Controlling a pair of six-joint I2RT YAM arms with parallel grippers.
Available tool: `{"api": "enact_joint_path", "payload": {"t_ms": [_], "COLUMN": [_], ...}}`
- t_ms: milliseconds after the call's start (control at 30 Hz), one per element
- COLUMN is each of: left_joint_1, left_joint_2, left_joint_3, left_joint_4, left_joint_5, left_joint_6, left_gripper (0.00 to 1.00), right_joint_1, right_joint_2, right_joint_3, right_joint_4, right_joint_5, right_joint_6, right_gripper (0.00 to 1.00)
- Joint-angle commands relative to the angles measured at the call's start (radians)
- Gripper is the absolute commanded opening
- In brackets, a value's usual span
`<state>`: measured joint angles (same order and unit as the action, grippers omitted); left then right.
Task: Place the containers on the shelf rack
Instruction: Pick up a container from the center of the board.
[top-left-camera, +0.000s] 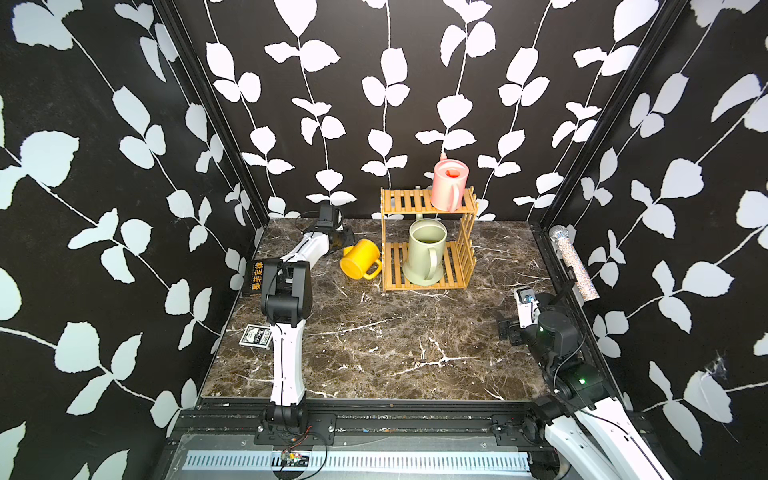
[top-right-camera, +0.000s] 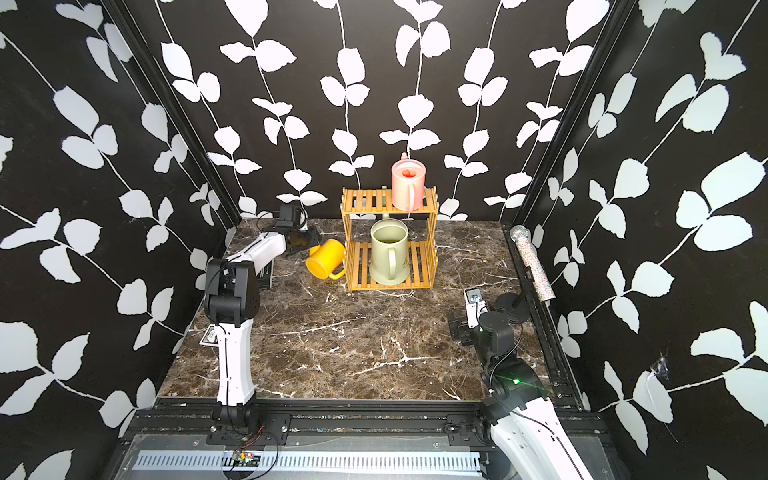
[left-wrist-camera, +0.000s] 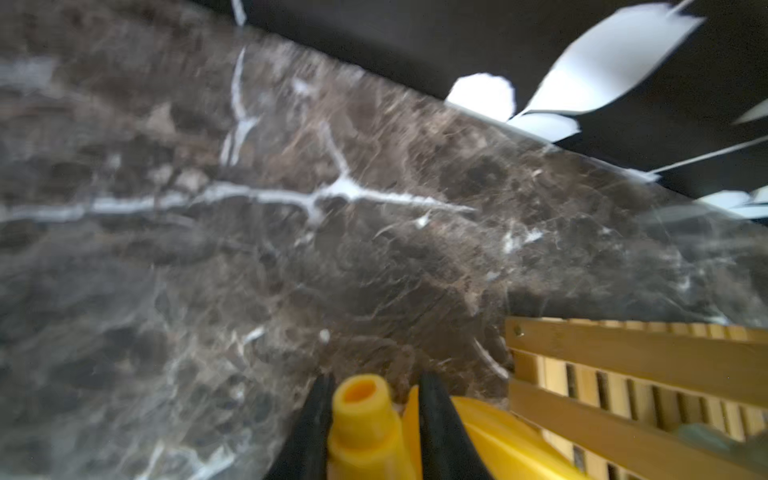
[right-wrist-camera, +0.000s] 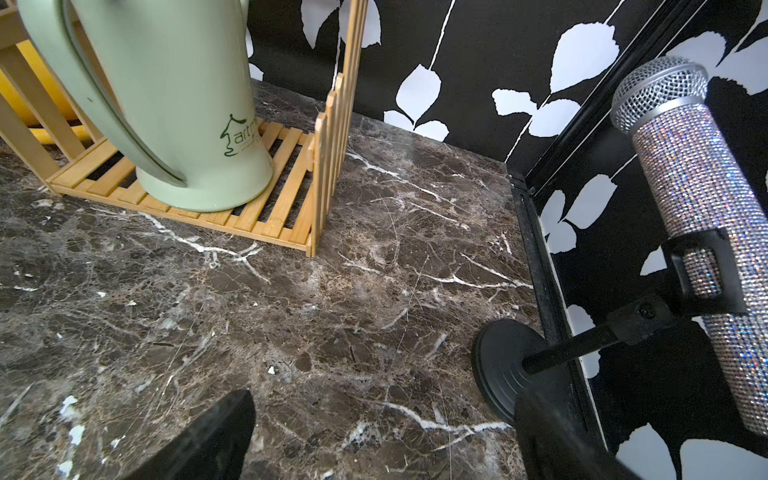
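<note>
Black wallpaper (top-left-camera: 83, 166) printed with white leaves closes in three sides of my work cell, and the table (top-left-camera: 395, 340) is dark brown marble veined in white. At the far left a black book (top-left-camera: 253, 276) with gold lettering leans at the wall's foot, and a small card pack (top-left-camera: 256, 336) lies flat nearer the front edge.

My left arm reaches toward the back wall, and my left gripper (left-wrist-camera: 374, 380) is clenched on the spout (left-wrist-camera: 361, 415) of the yellow can (top-left-camera: 359, 257). A black finger presses each side of the spout in the blurred wrist view. The can is tipped on its side just left of the shelf rack (top-left-camera: 405, 201), handle toward the front. I cannot tell whether it rests on the marble.

The wooden rack stands near the back wall, right of centre. The green can (top-left-camera: 424, 253) stands upright on its lower tier with its handle to the front. The pink can (top-left-camera: 449, 185) stands upright at the right end of the top tier.

Further right, my right gripper (right-wrist-camera: 382, 399) hangs over bare marble, well apart from the rack, with its jaws spread wide and nothing between them. At the right wall a glittery microphone (top-left-camera: 573, 262) sits tilted in a clip on a black round-footed stand (right-wrist-camera: 511, 365).
</note>
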<state>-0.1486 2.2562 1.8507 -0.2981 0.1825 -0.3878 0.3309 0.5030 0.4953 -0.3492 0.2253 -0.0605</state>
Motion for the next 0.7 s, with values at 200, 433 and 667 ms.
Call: {"api": "enact_joint_path", "payload": {"t_ms": [200,433,667], "left_joint_1": [0.011,0.048,0.121], "left_joint_2": [-0.140,-0.350,-0.550], "left_joint_3": [-0.057,-0.184,-0.270], "left_joint_4": [-0.051,-0.059,-0.031], "left_joint_5": [-0.039,-0.052,0.151], "left_joint_6": [0.090,0.147,0.166], "left_gripper": [0.00,0.00,0.00], "right_joint_1": [-0.006,-0.005,-0.002], "right_joint_2": [-0.018,0.009,0.126], "right_joint_3": [0.021,0.137,0.247], "right_joint_4": [0.013,-0.061,-0.045], "right_joint_5": [-0.018,-0.162,-0.318], "right_joint_6": [-0.001,0.077,0.343], "right_gripper": [0.99,0.99,0.99]}}
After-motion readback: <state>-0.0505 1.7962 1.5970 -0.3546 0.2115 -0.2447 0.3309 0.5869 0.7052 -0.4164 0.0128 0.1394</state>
